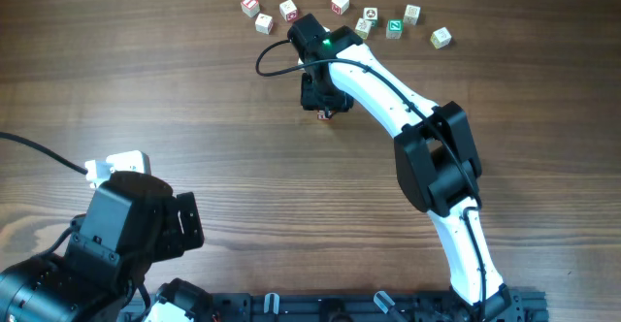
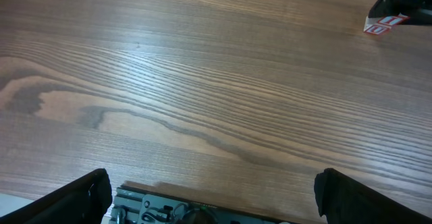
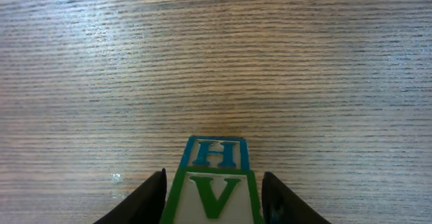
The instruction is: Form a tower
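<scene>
tower (image 3: 214, 155): green v cube nearest the cam, blue h cube past it. it stands on the table (image 1: 146, 80), mid-far, under the right gripper (image 3: 213, 177). fingers flank the v cube v. close; can't tell if clamped. loose cubes (image 1: 370, 16) sit in a row just behind. left gripper (image 2: 212, 183) is wide, nothing btwn its fingers, well apart at near-left.

Wood-grain table (image 1: 175, 99) — along its far edge, a scatter of loose lettered cubes (image 1: 340, 3), perhaps nine.
</scene>
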Robot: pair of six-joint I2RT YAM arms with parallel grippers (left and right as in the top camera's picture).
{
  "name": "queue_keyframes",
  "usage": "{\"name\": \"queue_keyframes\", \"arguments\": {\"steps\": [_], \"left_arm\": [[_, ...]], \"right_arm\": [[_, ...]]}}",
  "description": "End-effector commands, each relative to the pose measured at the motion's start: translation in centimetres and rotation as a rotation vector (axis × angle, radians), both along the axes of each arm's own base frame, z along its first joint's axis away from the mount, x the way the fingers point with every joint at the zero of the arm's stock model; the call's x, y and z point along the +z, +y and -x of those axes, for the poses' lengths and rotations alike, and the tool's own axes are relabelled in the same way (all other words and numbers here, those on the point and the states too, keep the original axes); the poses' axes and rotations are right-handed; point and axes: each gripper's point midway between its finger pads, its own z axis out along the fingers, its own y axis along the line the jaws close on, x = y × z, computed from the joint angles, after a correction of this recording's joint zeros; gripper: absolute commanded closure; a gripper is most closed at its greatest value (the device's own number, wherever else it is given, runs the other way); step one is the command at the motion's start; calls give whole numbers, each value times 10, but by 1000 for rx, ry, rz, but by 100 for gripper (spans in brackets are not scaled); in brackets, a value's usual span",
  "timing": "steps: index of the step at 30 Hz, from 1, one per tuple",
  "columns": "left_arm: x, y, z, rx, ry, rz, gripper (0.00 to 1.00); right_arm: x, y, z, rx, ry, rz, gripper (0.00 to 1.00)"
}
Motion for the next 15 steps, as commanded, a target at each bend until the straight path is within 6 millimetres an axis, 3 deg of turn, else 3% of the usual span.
{"name": "queue_keyframes", "arguments": {"steps": [1, 5, 8, 13, 15], "left_arm": [[1, 4, 0, -1, -7, -20, 0], [1, 4, 0, 0, -7, -20, 0], [1, 4, 0, 0, -7, -20, 0], [1, 4, 0, -1, -7, -20, 0], [1, 4, 0, -1, -7, -20, 0]], "right_arm": [[-8, 1, 5, 45, 34, -6, 55], [-6, 0, 6, 55, 40, -1, 60], [-1, 2, 3, 65, 28, -6, 59], [3, 1, 3, 65, 30, -1, 51], [8, 1, 2, 64, 27, -4, 37]]}}
